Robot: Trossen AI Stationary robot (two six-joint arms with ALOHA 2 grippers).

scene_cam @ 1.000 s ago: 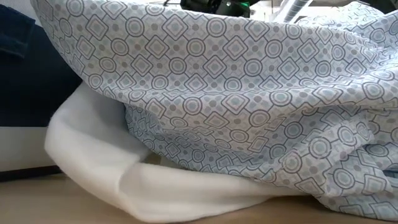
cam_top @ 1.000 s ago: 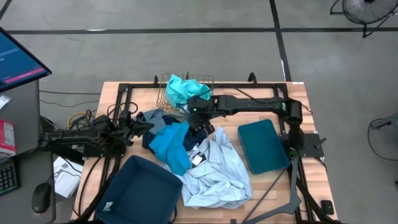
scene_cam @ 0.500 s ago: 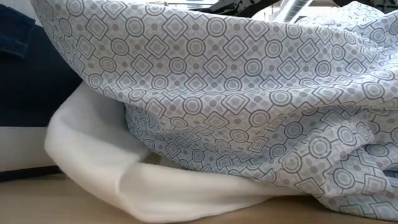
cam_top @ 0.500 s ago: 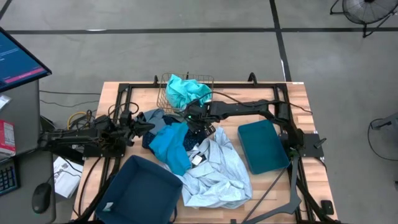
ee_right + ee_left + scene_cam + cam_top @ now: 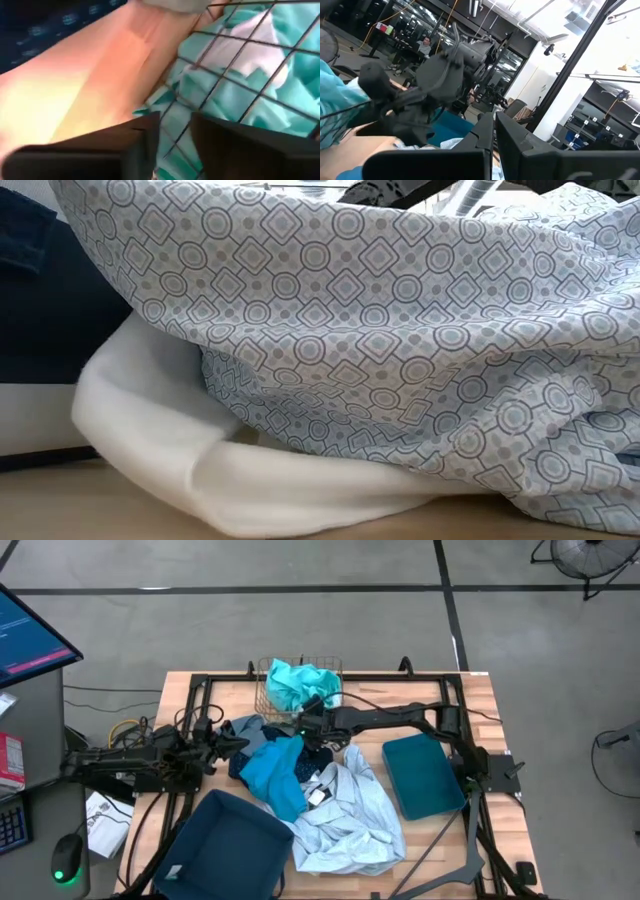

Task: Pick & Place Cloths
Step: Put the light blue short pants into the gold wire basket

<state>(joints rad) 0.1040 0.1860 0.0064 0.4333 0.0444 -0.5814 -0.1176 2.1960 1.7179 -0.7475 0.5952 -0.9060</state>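
R end effector (image 5: 172,137) at wire basket (image 5: 268,700) edge, fingers a little apart around thin mesh w/ crumpled turquoise cloth (image 5: 300,683). L end effector (image 5: 238,743) fingers together, by soft cloth pile (image 5: 320,800) on wood surface (image 5: 180,700).

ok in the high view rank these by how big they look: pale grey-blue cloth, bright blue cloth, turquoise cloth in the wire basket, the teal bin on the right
Largest to smallest:
1. pale grey-blue cloth
2. teal bin on the right
3. bright blue cloth
4. turquoise cloth; the wire basket hides part of it, so its spot below the bright blue one is unsure.
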